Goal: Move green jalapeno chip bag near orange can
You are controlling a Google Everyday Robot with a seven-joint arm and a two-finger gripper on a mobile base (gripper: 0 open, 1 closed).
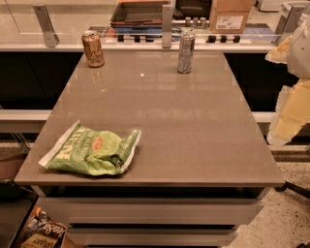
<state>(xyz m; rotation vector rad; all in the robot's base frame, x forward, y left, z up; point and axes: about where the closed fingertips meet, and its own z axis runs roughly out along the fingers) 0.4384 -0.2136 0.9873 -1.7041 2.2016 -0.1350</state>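
Observation:
The green jalapeno chip bag point(92, 151) lies flat and crinkled on the front left of the grey table point(193, 131). The orange can point(92, 49) stands upright at the table's far left corner, well apart from the bag. My gripper point(289, 115) hangs off the table's right edge as a blurred white and pale-yellow shape, partly cut off by the frame. It is far from both the bag and the can and touches neither.
A taller silver-grey can point(185, 52) stands at the far middle of the table. Behind the table runs a railing with a tray point(138, 13) and a cardboard box point(229, 17). Snack bags point(41, 231) lie on the floor at the front left.

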